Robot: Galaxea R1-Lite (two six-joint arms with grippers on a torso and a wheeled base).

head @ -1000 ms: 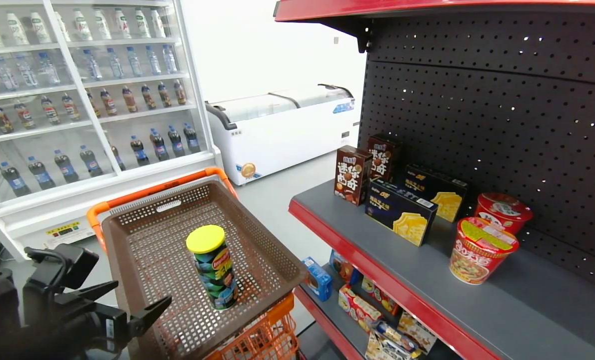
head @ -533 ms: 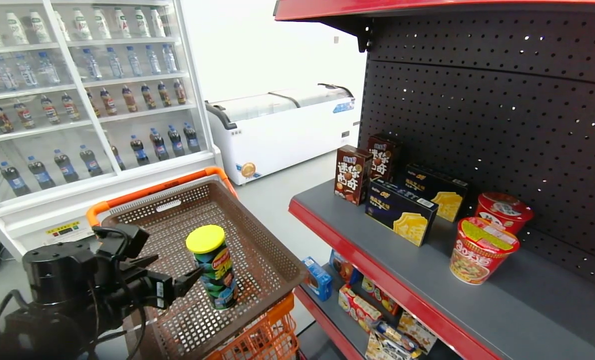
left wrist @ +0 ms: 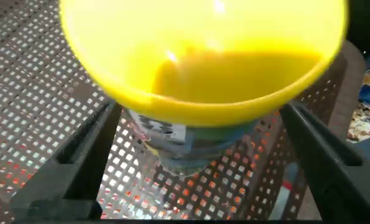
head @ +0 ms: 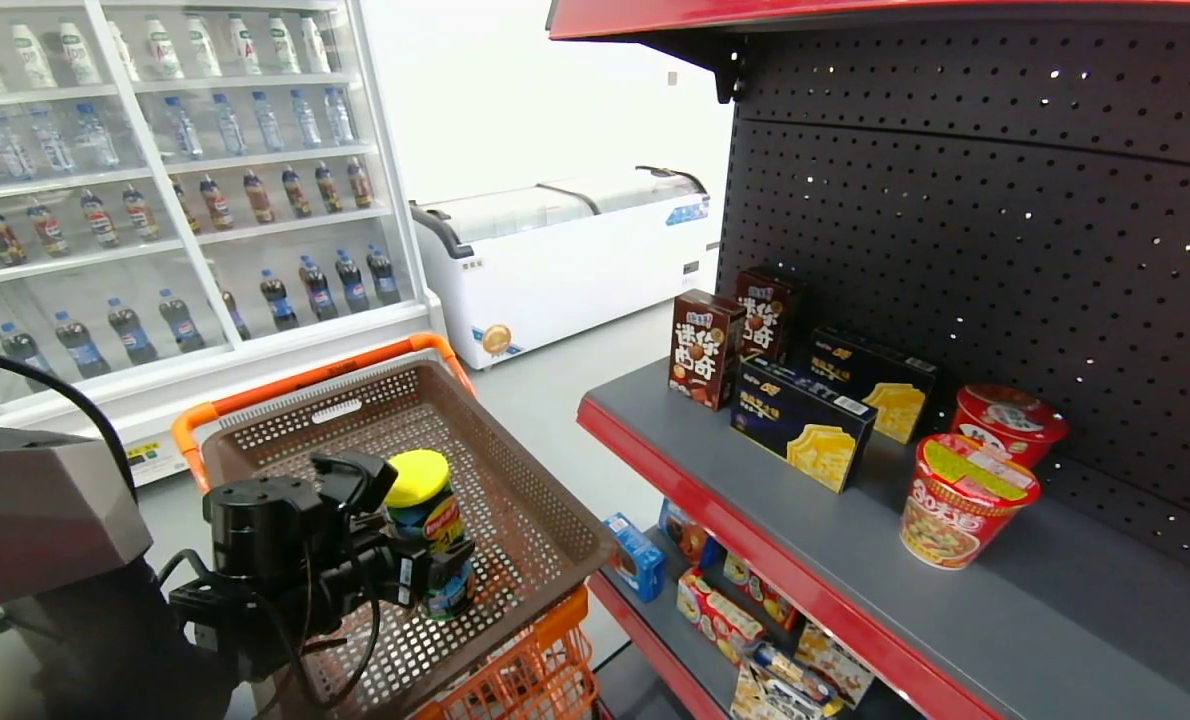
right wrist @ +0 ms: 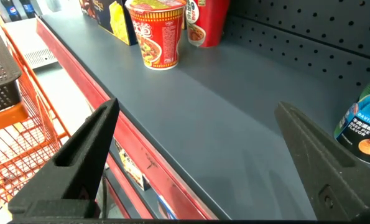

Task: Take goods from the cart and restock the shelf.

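A grey shelf [head: 715, 470] with a red front edge holds dark boxes [head: 803, 422] and two red noodle cups [head: 960, 500]. Beside it is the cart: a brown perforated basket [head: 545, 480] with an orange handle [head: 305, 380]. A can [head: 425, 495] with a yellow lid stands upright in the basket. My left pincer [left wrist: 197, 112] is released, with one finger on each side of the can and neither touching it. My right pincer [right wrist: 197, 106] hangs spread wide above bare shelf, with the cups farther along.
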